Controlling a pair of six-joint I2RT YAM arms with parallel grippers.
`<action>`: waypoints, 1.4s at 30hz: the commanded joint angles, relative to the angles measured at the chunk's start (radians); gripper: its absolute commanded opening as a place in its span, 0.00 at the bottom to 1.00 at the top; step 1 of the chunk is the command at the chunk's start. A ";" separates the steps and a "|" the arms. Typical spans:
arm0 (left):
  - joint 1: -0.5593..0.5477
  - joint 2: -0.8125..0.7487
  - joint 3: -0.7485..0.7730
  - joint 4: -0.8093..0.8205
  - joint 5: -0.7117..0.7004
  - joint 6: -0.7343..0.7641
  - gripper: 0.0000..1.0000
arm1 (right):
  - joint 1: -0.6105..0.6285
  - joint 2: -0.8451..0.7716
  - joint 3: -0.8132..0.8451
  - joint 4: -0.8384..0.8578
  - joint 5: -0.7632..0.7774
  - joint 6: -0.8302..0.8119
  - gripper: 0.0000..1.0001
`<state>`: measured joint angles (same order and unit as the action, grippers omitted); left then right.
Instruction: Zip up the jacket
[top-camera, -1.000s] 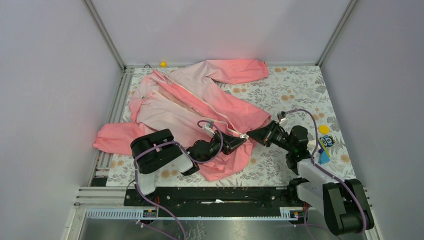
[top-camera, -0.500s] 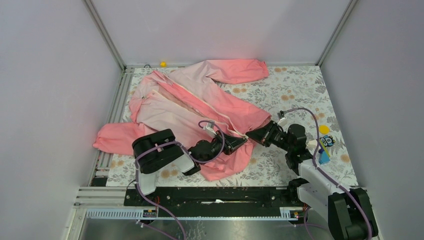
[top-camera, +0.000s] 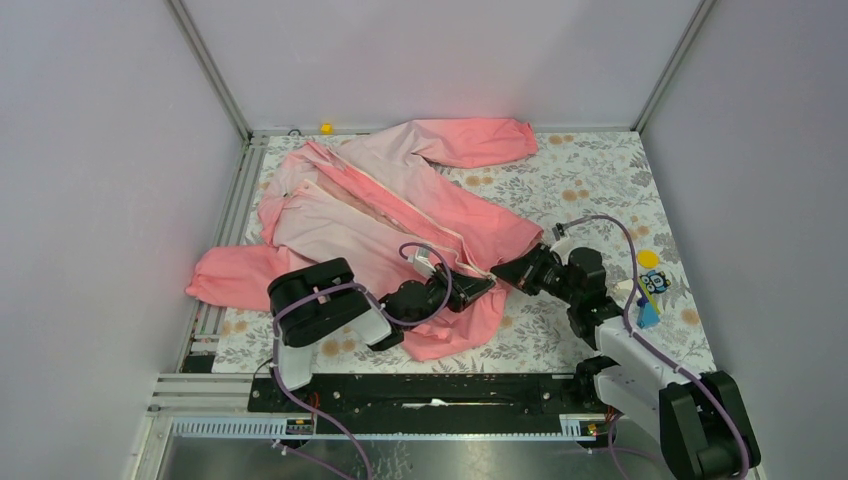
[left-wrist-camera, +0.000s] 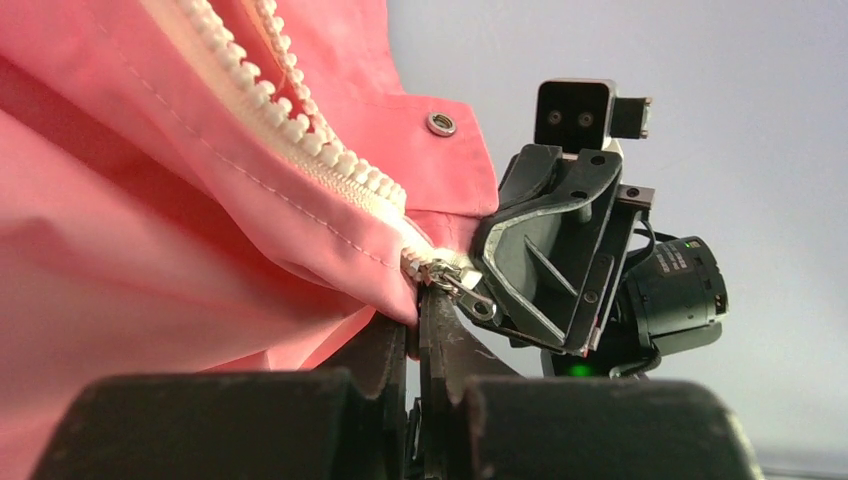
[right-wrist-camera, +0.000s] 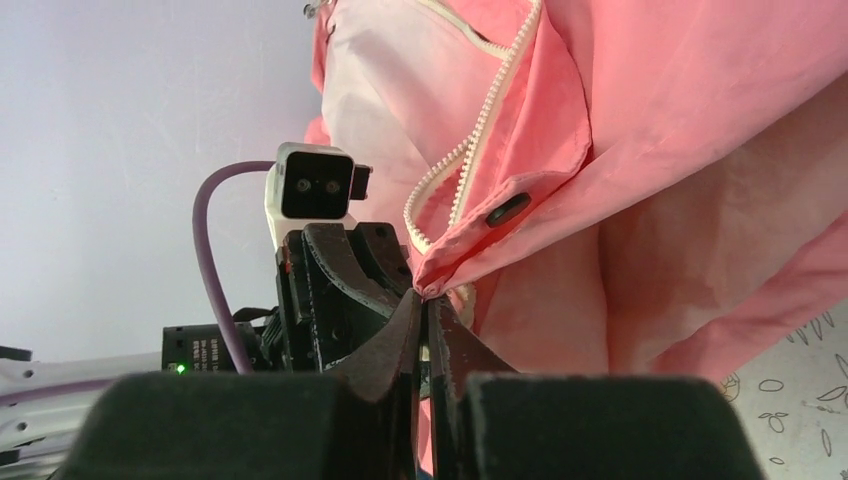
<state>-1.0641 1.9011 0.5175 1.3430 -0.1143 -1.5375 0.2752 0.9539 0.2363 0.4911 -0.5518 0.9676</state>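
The jacket (top-camera: 380, 205) lies spread on the table, pale pink at the collar and coral at the hem and sleeves, with its front open. Its whitish zipper (left-wrist-camera: 300, 135) ends at a small metal slider with its pull (left-wrist-camera: 455, 280). My left gripper (top-camera: 480, 286) is shut on the hem just under the slider, seen close in the left wrist view (left-wrist-camera: 418, 305). My right gripper (top-camera: 505, 272) faces it, nearly touching, and is shut on the other hem corner (right-wrist-camera: 424, 298) below the zipper teeth (right-wrist-camera: 465, 155).
The floral table cover (top-camera: 585, 170) lies bare to the right of the jacket. A yellow disc (top-camera: 649, 258) and a small blue toy (top-camera: 652, 292) sit at the right edge. A small yellow object (top-camera: 326, 128) sits at the back wall. Grey walls enclose three sides.
My right gripper has moved down slightly and turned a little, with the hem corner in it. The left gripper has shifted slightly right. The two now nearly meet at the zipper's lower end.
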 joint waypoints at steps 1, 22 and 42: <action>-0.043 -0.016 0.110 0.265 0.061 -0.032 0.00 | 0.073 0.015 -0.024 -0.049 0.071 -0.046 0.00; -0.043 -0.047 0.066 0.266 0.040 -0.035 0.00 | 0.120 -0.026 0.038 -0.269 0.186 -0.159 0.10; -0.057 0.074 0.031 0.271 0.016 -0.092 0.00 | 0.102 -0.242 0.127 -0.579 0.262 -0.214 0.54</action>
<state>-1.1175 1.9614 0.5446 1.4105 -0.1013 -1.6028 0.3786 0.7532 0.3195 0.0273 -0.2958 0.7898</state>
